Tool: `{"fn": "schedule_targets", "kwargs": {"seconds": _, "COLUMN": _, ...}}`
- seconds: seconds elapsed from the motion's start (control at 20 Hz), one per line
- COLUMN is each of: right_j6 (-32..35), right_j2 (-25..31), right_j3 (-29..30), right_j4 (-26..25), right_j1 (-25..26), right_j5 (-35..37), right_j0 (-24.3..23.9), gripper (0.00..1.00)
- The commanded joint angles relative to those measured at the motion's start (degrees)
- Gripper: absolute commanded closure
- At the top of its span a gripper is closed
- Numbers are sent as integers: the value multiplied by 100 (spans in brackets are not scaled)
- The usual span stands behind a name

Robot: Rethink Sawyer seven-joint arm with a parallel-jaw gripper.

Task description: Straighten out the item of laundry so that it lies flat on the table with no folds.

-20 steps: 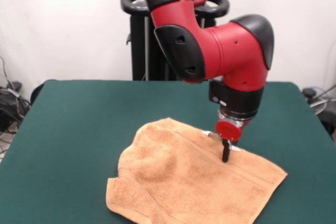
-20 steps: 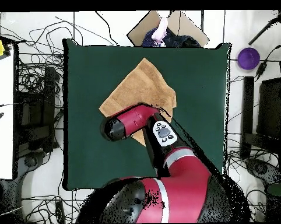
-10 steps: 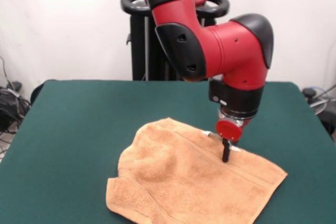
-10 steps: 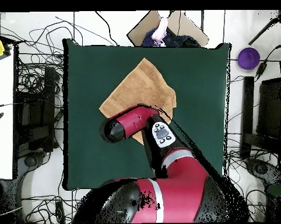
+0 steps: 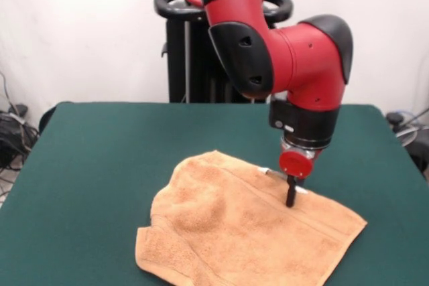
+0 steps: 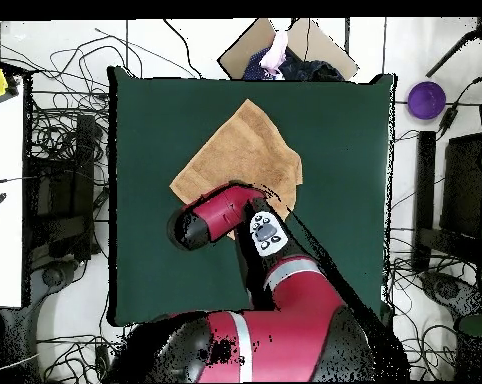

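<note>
Hand (image 5: 290, 197) is pressing its dark tip down onto the towel (image 5: 241, 232) right of frame centre, near a small white tag (image 5: 266, 171); whether it is open or closed I cannot tell. Towel is lying rumpled on the green bench (image 5: 100, 165), filling the lower middle, its lower-left edge folded over.

Towel (image 5: 241, 232): near edge cut off by front view's bottom. Overhead, arm (image 6: 225, 215) hides gripper and part of towel.
</note>
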Motion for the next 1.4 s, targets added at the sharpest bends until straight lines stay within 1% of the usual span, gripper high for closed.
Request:
{"fn": "schedule_targets", "kwargs": {"seconds": 0.05, "right_j6": 876, "right_j2": -322, "right_j3": -128, "right_j4": -520, "right_j1": 528, "right_j5": -1141, "right_j0": 56, "gripper": 0}}
{"fn": "schedule_targets", "kwargs": {"seconds": 0.4, "right_j6": 998, "right_j2": -565, "right_j3": -95, "right_j4": -410, "right_j1": 508, "right_j5": -1326, "right_j0": 173, "gripper": 0}}
{"fn": "schedule_targets", "kwargs": {"seconds": 0.5, "right_j6": 1084, "right_j2": -719, "right_j3": -122, "right_j4": -357, "right_j1": 500, "right_j5": -1391, "right_j0": 265, "gripper": 0}}
{"fn": "schedule_targets", "kwargs": {"seconds": 0.55, "right_j6": 1145, "right_j2": -822, "right_j3": -138, "right_j4": -320, "right_j1": 495, "right_j5": -1433, "right_j0": 331, "gripper": 100}}
{"fn": "schedule_targets", "kwargs": {"seconds": 0.85, "right_j6": 1166, "right_j2": -981, "right_j3": -141, "right_j4": -199, "right_j1": 473, "right_j5": -1429, "right_j0": 442, "gripper": 100}}
{"fn": "schedule_targets", "kwargs": {"seconds": 1.1, "right_j6": 1170, "right_j2": -967, "right_j3": -104, "right_j4": 0, "right_j1": 521, "right_j5": -1492, "right_j0": 455, "gripper": 100}}
{"fn": "schedule_targets", "kwargs": {"seconds": 1.4, "right_j6": 1044, "right_j2": -901, "right_j3": -4, "right_j4": 24, "right_j1": 472, "right_j5": -1488, "right_j0": 454, "gripper": 100}}
